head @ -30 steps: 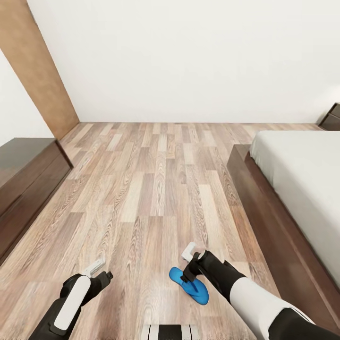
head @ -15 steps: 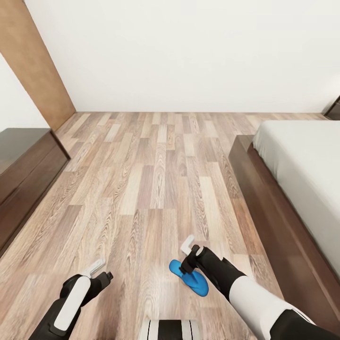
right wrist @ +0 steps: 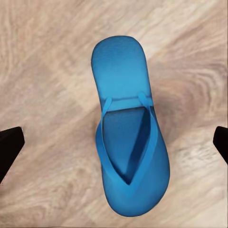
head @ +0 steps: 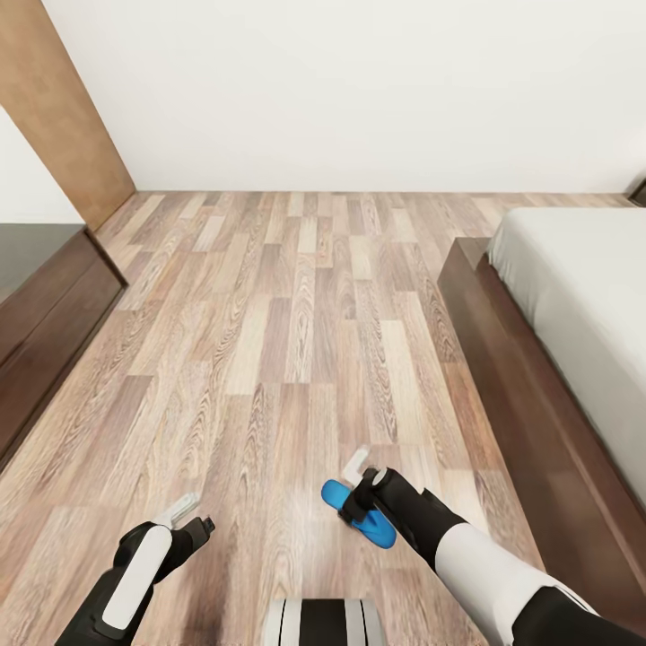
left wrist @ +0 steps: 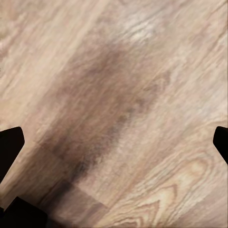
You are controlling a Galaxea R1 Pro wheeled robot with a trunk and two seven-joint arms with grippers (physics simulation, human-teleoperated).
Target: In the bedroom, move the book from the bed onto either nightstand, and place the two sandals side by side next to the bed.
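1. Head view: the right gripper (head: 359, 483) hangs over a blue sandal (head: 357, 512) that lies flat on the wooden floor (head: 296, 341). One white finger (head: 356, 463) sticks out past the sandal's far end, and the black wrist covers the sandal's middle, so from here I cannot tell whether the fingers touch it. The bed (head: 574, 296), with its white mattress and dark brown frame, runs along the side beyond the right arm, well apart from the sandal.

2. Head view, other side: the left gripper (head: 186, 513) hovers over bare floor, with one white finger (head: 179, 507) showing. A dark brown cabinet (head: 45, 314) stands against the wall on that side, far from the fingers, and a tan wooden panel (head: 58, 108) rises behind it. A white wall (head: 359, 90) closes off the room ahead.

3. Left wrist view: the two dark fingertips (left wrist: 9, 145) sit at opposite edges with plain floor (left wrist: 123, 95) between them; the left fingers are spread wide and hold nothing.

4. Right wrist view: the sandal (right wrist: 127, 128) lies straight between the two dark fingertips (right wrist: 9, 145), straps up, with floor showing on each side of it. The right fingers are spread wide, clear of the sandal's edges, and grasp nothing.
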